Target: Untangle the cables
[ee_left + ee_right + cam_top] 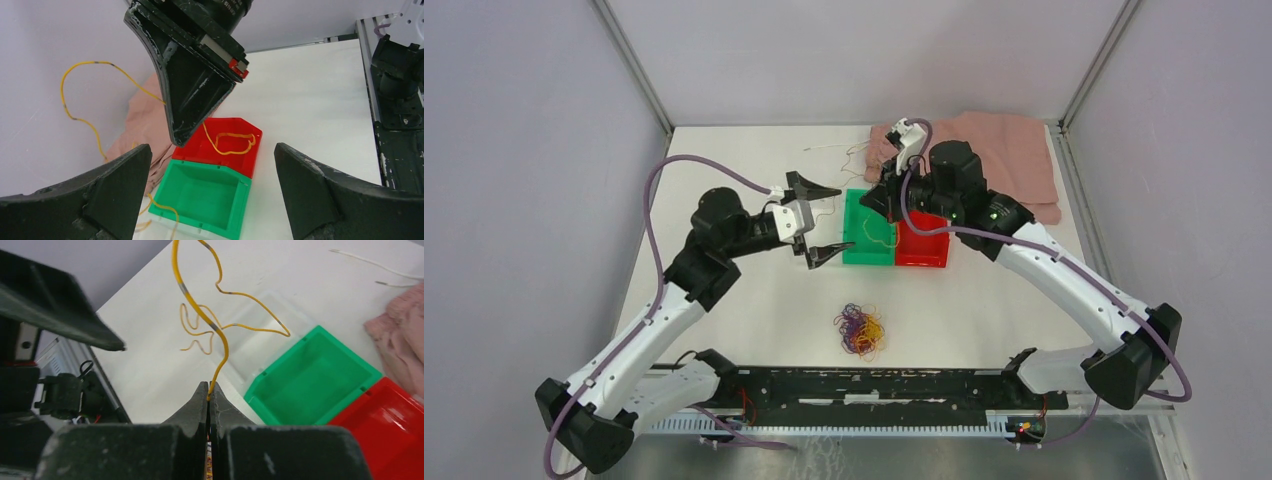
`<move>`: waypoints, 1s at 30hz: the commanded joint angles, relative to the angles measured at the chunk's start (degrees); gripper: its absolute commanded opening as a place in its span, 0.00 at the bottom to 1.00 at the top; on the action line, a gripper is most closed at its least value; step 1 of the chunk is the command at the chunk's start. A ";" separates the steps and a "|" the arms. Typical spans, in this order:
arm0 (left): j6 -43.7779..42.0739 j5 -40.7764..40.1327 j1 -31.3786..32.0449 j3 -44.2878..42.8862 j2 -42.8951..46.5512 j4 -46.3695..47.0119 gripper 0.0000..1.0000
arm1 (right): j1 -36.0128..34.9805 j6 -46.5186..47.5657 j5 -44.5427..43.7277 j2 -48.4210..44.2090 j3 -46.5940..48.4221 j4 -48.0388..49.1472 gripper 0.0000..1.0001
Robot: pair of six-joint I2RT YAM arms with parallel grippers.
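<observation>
- Right gripper [209,390]: closed tight on one yellow cable [200,315], pinched at the very fingertips, raised above the green bin [869,235] and the red bin [924,248].
- Left gripper [844,217]: spread fully open and empty, just left of the green bin, facing the right gripper.
- Held yellow cable: marked with dark bands, lifted into the air, curling in loose loops away from the pinch, with a length trailing down over the bins. Cannot tell where the free end lies.
- Clump of cables [861,332]: yellow, red and purple strands bunched together on the table [984,310], near the arm bases, well apart from both grippers.
- Expect very light, limp yet springy wire: almost no weight, curls kept when lifted, ready snagging on neighbouring strands.
- Treat as thin and smooth, so likely to slide out of a loose pinch. Close fully and seat the strand between the pads, not at the extreme tip.
- Take hold on a free run near an end, never in the middle of the knot.
- Pull slowly and along the strand; stop on resistance, since a hard tug would probably tighten the tangle.
- For a two-point hold, place the left gripper just beside the existing pinch, then draw apart gently.
- Keep clear of the pink cloth [1014,150] behind the bins.
</observation>
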State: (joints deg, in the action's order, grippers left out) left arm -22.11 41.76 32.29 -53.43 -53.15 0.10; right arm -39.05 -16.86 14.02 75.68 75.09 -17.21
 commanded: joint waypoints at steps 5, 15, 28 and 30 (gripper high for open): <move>1.55 -9.53 5.04 1.19 0.63 8.22 0.99 | -3.97 -3.25 7.27 -3.58 2.02 5.70 0.01; 5.88 -20.92 6.91 6.71 7.32 12.70 0.99 | -7.48 -1.45 -0.61 -8.38 -2.38 9.90 0.01; 16.31 -19.16 7.08 5.39 4.58 12.14 0.99 | -13.45 -0.97 -4.22 -8.28 -3.17 14.69 0.01; 15.41 -19.60 7.10 5.23 4.40 12.89 0.99 | -14.31 -0.43 -4.99 -8.50 -3.56 15.40 0.01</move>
State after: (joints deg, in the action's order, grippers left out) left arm -9.45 22.70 39.05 -45.84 -48.64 9.47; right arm -51.68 -18.57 11.66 67.46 71.72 -6.63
